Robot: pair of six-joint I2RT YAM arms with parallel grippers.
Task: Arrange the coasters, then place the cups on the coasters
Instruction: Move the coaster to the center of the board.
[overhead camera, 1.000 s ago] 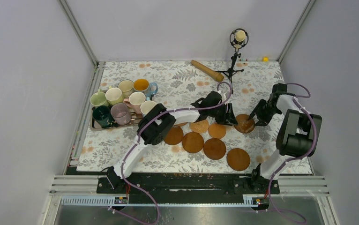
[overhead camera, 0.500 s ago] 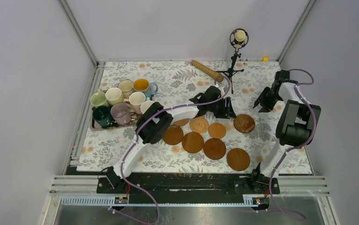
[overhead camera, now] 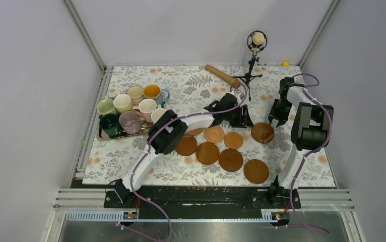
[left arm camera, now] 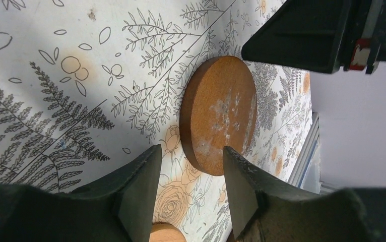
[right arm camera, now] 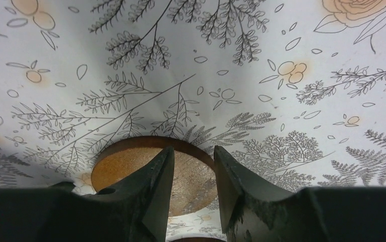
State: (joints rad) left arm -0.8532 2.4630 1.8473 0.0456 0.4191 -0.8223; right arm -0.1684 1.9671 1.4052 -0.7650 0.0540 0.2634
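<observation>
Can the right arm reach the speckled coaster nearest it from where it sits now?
Probably yes: the right gripper hangs just behind the speckled coaster, with nothing between them.

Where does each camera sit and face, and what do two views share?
Top external: above and behind the bases, looking down on the table; left arm and right arm show.
Left wrist: on that arm, looking past the left gripper at the scuffed coaster.
Right wrist: looking down past the right gripper at the same coaster.
Shared: both wrist views show that coaster.
</observation>
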